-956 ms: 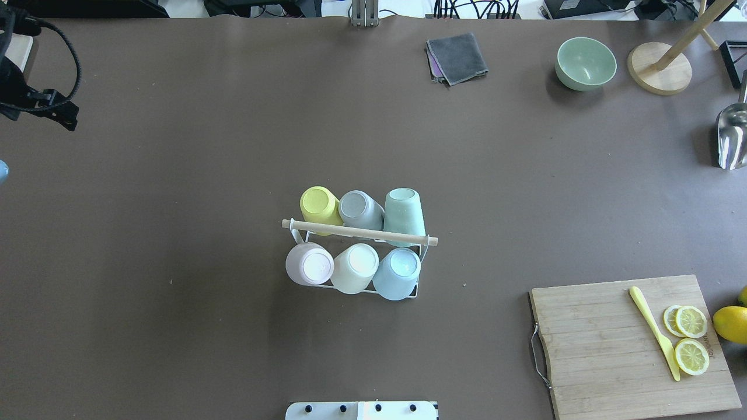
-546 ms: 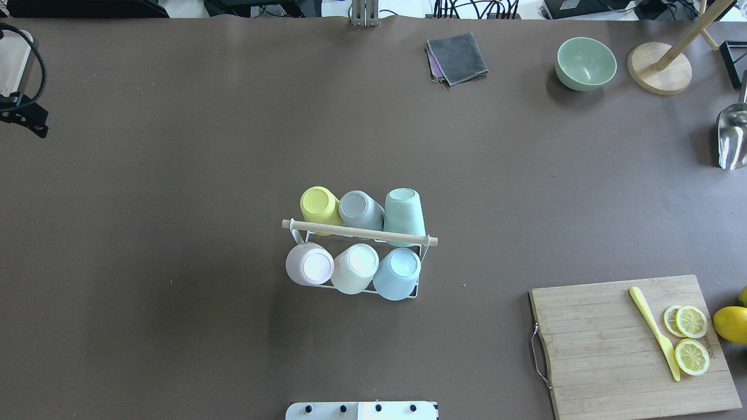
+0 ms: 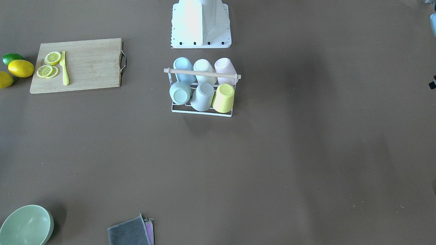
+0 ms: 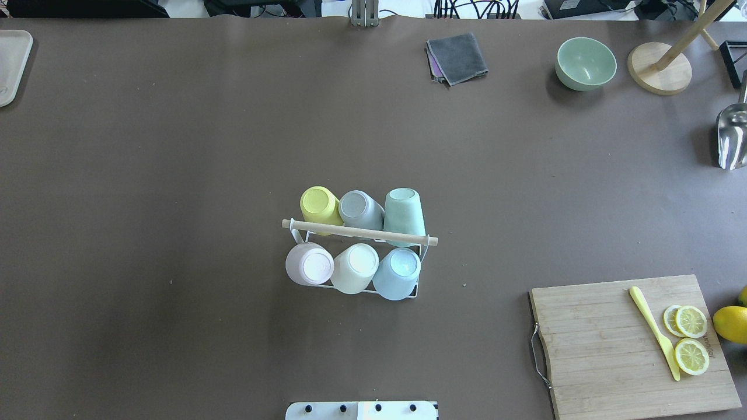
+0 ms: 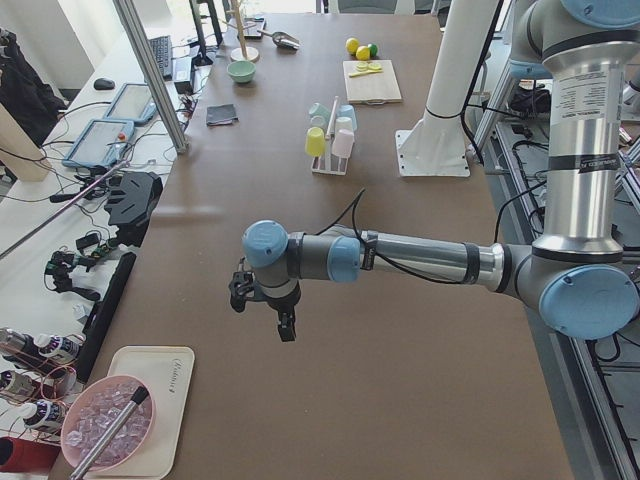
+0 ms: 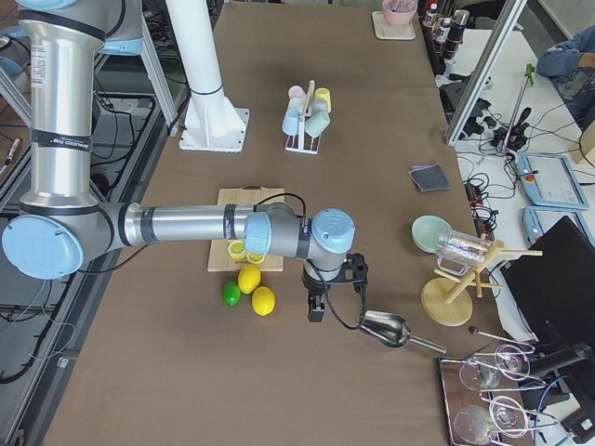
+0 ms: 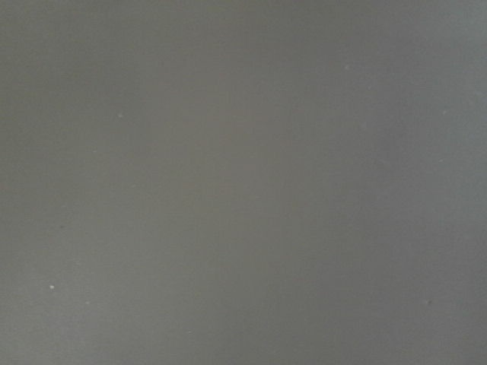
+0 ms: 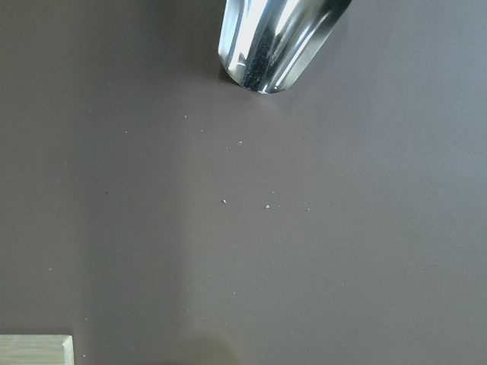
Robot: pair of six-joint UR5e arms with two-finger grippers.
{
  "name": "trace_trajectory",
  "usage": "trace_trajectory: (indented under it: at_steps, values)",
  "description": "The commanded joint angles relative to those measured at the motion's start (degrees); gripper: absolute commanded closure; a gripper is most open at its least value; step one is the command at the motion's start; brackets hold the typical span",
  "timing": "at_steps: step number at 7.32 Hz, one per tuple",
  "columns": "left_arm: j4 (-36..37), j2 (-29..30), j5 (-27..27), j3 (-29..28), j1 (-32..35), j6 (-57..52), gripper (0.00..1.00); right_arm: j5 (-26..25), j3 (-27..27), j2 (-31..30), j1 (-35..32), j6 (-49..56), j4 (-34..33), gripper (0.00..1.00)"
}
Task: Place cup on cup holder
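The cup holder [image 4: 362,233], a white wire rack with a wooden rod handle, stands mid-table near the robot base; it also shows in the front view [image 3: 201,72]. Several cups hang upside down on it: yellow [image 4: 318,204], grey [image 4: 359,209] and green [image 4: 404,210] in the far row, pink [image 4: 309,263], cream [image 4: 356,267] and blue [image 4: 398,271] in the near row. My left gripper [image 5: 285,325] hangs over bare table far to the left. My right gripper [image 6: 316,311] hangs near the metal scoop [image 6: 386,328]. Both show only in side views, and both are wide open.
A wooden cutting board [image 4: 607,344] with lemon slices and a yellow knife lies at the near right, whole lemons [image 4: 730,324] beside it. A green bowl [image 4: 585,63], a grey cloth [image 4: 456,57] and a wooden stand [image 4: 659,67] sit at the far edge. A tray [image 4: 11,64] lies far left.
The left arm's wrist and cable, seen at the overhead view's left edge earlier, have moved out of that view to the left. The rack and cups have not moved.
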State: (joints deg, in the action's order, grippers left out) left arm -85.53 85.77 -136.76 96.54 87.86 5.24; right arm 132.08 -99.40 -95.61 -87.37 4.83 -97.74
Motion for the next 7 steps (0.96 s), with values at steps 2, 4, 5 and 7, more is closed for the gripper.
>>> trace_trajectory:
  at_steps: [2,4,5,7]
  values:
    - [0.10,-2.36,-0.79,-0.48,6.53,-6.21,0.02,-0.07,-0.18,0.42,0.00,0.00,-0.09,0.00]
    - [0.98,-2.19,-0.52,1.89,6.62,-5.50,0.02,-0.33,0.53,2.44,0.00,0.09,-0.17,0.00]
    - [1.15,-2.01,1.74,3.56,6.44,-5.50,0.02,-1.20,0.53,2.62,0.00,0.09,-0.17,0.00]
    - [1.24,-2.80,2.99,4.98,6.35,-5.50,0.02,-2.00,0.53,3.06,0.00,0.09,-0.17,0.00]
